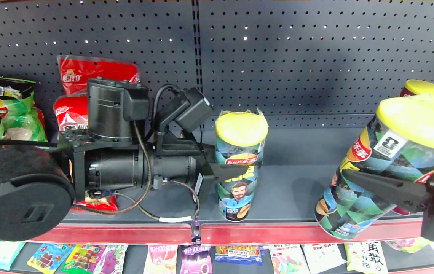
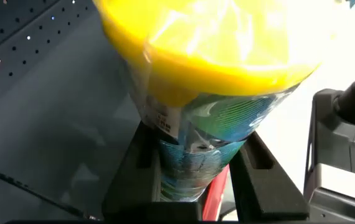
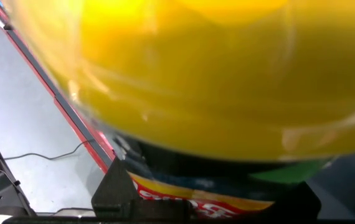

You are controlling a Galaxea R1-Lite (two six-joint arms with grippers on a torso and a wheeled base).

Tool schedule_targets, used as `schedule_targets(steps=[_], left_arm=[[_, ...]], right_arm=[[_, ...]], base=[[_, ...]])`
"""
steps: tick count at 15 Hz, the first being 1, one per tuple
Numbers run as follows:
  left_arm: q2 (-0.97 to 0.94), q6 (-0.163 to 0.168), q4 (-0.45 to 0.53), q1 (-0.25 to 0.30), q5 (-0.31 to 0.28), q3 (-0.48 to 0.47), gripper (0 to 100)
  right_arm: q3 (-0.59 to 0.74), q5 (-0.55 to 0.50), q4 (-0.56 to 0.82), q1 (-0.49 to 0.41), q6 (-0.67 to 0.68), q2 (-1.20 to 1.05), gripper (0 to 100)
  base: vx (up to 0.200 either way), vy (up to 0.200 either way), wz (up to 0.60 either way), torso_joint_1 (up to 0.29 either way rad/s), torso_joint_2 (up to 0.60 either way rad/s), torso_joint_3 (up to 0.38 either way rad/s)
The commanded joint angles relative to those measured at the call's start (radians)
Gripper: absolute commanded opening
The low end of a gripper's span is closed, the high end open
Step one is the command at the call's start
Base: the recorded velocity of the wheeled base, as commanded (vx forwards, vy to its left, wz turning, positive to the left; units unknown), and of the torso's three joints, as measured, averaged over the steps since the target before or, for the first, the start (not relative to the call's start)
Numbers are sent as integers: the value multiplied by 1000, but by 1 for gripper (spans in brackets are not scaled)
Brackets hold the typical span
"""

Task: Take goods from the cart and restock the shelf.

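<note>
On the grey shelf (image 1: 297, 190) — perforated back panel (image 1: 297, 57) behind, red rail (image 1: 278, 230) in front, sweet packets (image 1: 240, 255) on the tier below — the left gripper (image 1: 229, 172) pinches a yellow-lidded can (image 1: 240, 198) standing upright, the right gripper (image 1: 388, 179) clamps a second can (image 1: 411, 129) tilted over the rail.

We see a red-and-yellow brand badge with characters midway up the wrap of the upright can (image 1: 240, 163). To its right, the tilted can (image 1: 377, 167) bears the same badge and a white square label just under the lid. Left of the upright can, the red bags (image 1: 87, 72) and the green bag (image 1: 7, 110) carry logos. Below it, the packets (image 1: 365, 255) show bold characters and numerals.
</note>
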Motion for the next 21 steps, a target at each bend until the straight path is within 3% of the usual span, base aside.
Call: schedule_targets(steps=[1, 6, 7, 12, 16, 18, 21], left_arm=[[-19, 3, 1, -2, 0, 33, 0], [-19, 6, 1, -2, -2, 37, 0], [-19, 6, 1, -2, -3, 37, 100], [-25, 3, 3, -1, 1, 48, 100], [-120, 3, 1, 4, 34, 175, 100], [-225, 3, 3, 31, 44, 298, 100], [-344, -2, 5, 79, 81, 411, 100]], right_arm=[[1, 1, -1, 0, -1, 1, 0], [-4, 1, -1, 2, -1, 8, 0], [-6, -1, -1, 2, -1, 9, 0], [-33, -4, -8, -1, -1, 58, 0], [-188, 1, -22, -41, 7, 255, 0], [-280, 1, -165, -47, 6, 419, 0], [-391, 2, -191, -46, 6, 548, 0]], base=[[0, 0, 0, 0, 0, 0], [0, 0, 0, 0, 0, 0], [0, 0, 0, 0, 0, 0], [0, 0, 0, 0, 0, 0], [0, 0, 0, 0, 0, 0], [0, 0, 0, 0, 0, 0], [0, 0, 0, 0, 0, 0]])
